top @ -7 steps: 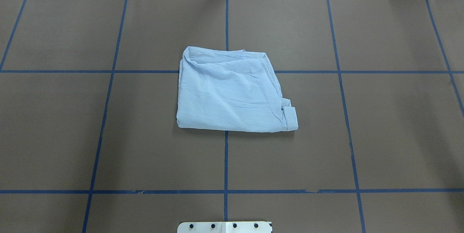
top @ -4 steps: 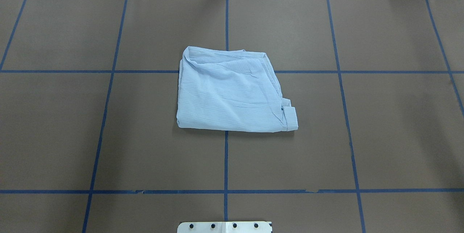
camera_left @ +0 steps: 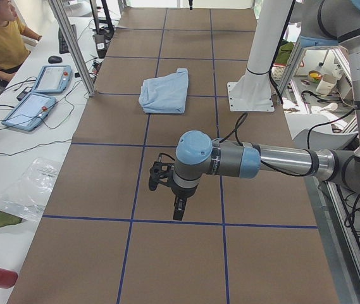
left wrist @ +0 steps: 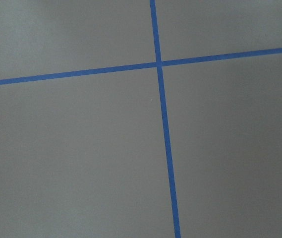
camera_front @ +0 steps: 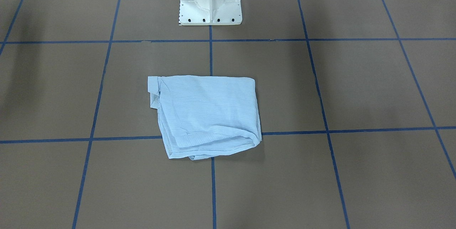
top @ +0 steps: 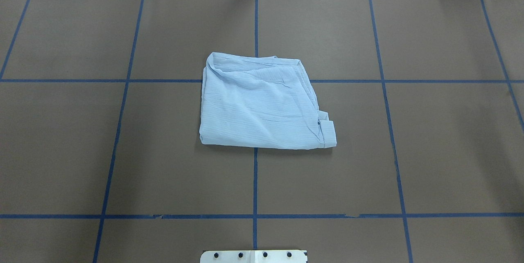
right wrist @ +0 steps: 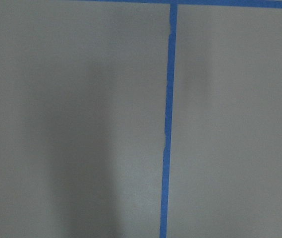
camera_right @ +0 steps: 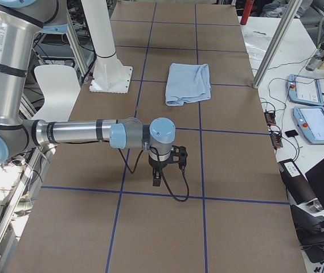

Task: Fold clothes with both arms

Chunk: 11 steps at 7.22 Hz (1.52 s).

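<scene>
Shirt (top: pixel 262 103) folded flat, unmoved, same creases as before

We run six views. Overhead sits behind the pedestal (top: pixel 254 256), looking forward and down, shirt (top: pixel 262 103) mid-frame. Front-facing looks back from the opposite side, steeply down, pedestal at top centre. Those two share the shirt and the tape grid (top: pixel 254 181). Side cams look along the worktop (camera_left: pixel 104 253) from either end, set farther out and wider. Left arm (camera_left: pixel 274 161) fills mid-frame in one, right arm (camera_right: pixel 76 132) in the other, shirt in the upper middle of both. Wrist cams look down, very close, showing only worktop and tape lines.
</scene>
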{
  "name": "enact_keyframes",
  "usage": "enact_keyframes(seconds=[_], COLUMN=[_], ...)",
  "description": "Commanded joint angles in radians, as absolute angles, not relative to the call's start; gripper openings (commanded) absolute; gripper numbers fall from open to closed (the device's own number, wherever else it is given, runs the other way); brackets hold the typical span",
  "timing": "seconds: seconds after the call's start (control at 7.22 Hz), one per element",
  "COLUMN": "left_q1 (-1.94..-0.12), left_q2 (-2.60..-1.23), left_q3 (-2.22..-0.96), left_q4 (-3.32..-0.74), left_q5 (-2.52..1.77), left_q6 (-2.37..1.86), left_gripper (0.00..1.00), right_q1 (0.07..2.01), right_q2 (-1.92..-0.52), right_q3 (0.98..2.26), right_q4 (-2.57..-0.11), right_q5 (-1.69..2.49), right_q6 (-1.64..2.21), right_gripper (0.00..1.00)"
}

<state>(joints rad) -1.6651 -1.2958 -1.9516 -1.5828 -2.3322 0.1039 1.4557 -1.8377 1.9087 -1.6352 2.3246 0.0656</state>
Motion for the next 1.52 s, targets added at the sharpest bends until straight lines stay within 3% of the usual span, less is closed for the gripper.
enact_keyframes(seconds=[0.0,1.38], left_q1=[-1.666,-1.666], left_q2=[-1.296,-1.295], left_q3=[-1.948,-1.951], left_q4=[-1.592,-1.592], left_q5=[-2.332,-2.332], left_q6=[0.103,0.103], left_gripper=[1.0,1.0], right_q1=[1.456,1.508], right_q2=[-1.839,-1.841], right_q3=[1.907,1.908], right_q4=[-1.635,-1.635], right_q5=[2.327,2.255], right_q6=[0.066,-0.038], right_gripper=[1.0,1.0])
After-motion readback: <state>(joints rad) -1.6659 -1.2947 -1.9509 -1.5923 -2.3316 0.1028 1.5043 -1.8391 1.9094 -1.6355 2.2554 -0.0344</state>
